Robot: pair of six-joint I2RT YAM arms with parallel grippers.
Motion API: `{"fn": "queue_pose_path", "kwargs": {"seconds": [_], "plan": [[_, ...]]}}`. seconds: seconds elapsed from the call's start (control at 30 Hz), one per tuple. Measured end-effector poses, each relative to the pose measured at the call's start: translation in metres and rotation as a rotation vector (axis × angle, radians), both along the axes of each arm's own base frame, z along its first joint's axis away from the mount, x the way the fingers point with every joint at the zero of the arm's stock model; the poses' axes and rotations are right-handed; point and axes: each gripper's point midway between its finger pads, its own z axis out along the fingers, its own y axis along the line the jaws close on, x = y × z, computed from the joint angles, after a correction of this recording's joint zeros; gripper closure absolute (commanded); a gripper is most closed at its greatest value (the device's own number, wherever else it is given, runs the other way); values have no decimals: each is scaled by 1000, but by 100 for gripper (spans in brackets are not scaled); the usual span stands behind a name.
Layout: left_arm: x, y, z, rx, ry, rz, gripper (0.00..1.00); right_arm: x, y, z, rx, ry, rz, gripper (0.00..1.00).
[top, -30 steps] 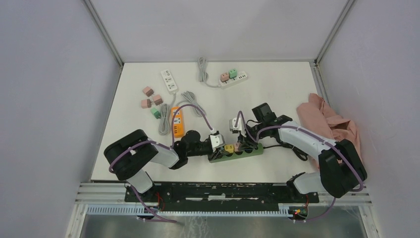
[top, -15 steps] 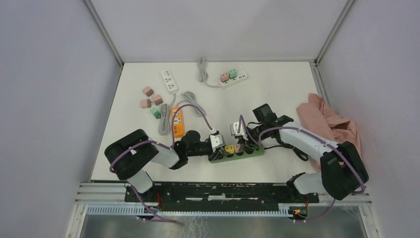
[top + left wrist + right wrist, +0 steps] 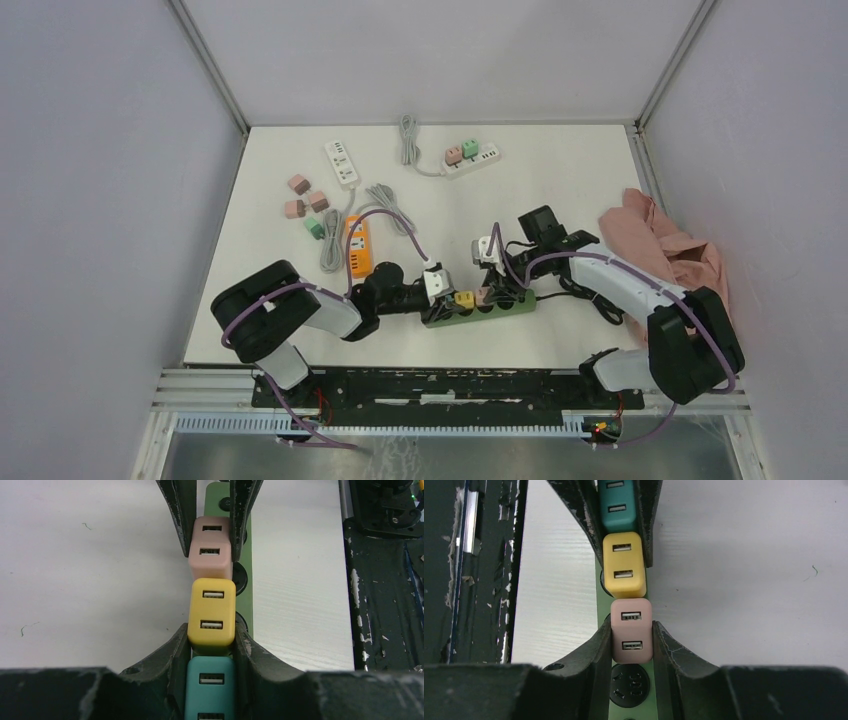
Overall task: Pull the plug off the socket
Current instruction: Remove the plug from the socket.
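Note:
A green power strip [image 3: 512, 303] lies near the table's front edge with a teal plug [image 3: 210, 685], a yellow plug [image 3: 211, 611] and a pink plug [image 3: 631, 636] in a row on it. My left gripper [image 3: 211, 630] comes in from the left and is shut around the teal plug, its fingertips [image 3: 181, 637] beside the yellow plug's near end. My right gripper [image 3: 631, 622] comes in from the right and is shut on the pink plug. An empty black socket [image 3: 630, 685] shows just to the right of the pink plug. I cannot tell whether the pink plug has lifted.
An orange strip [image 3: 358, 246], a white strip [image 3: 341, 162], another white strip with two plugs [image 3: 470, 160] and loose plugs [image 3: 300, 197] lie further back. A pink cloth [image 3: 665, 245] lies at the right edge. The black base rail [image 3: 440, 385] runs along the front.
My right wrist has shifted a little to the right, still gripping the pink plug. The green strip has turned slightly with it. The left arm has stayed put.

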Motion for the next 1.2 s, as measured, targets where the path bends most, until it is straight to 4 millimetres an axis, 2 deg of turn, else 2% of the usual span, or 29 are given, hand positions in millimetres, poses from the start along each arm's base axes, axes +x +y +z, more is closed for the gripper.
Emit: {"fn": "queue_pose_path", "kwargs": {"seconds": [0.27, 0.5, 0.67, 0.97, 1.03, 1.2], "plan": [[-7, 0, -3, 8, 19, -29, 97, -18, 3, -5, -10, -97, 188, 100], [-7, 1, -4, 10, 26, -28, 97, -13, 8, -5, -59, -31, 71, 100], [-6, 1, -4, 9, 26, -26, 97, -7, 4, -5, -56, 20, 1, 100], [-7, -2, -4, 12, 29, -33, 97, -20, -1, -5, -14, -124, 245, 100], [-7, -2, -4, 13, 31, -36, 97, -20, 1, -4, -27, -130, 248, 100], [-6, -3, -5, 19, 45, -40, 97, -15, 3, -5, -55, -44, 131, 100]]}}
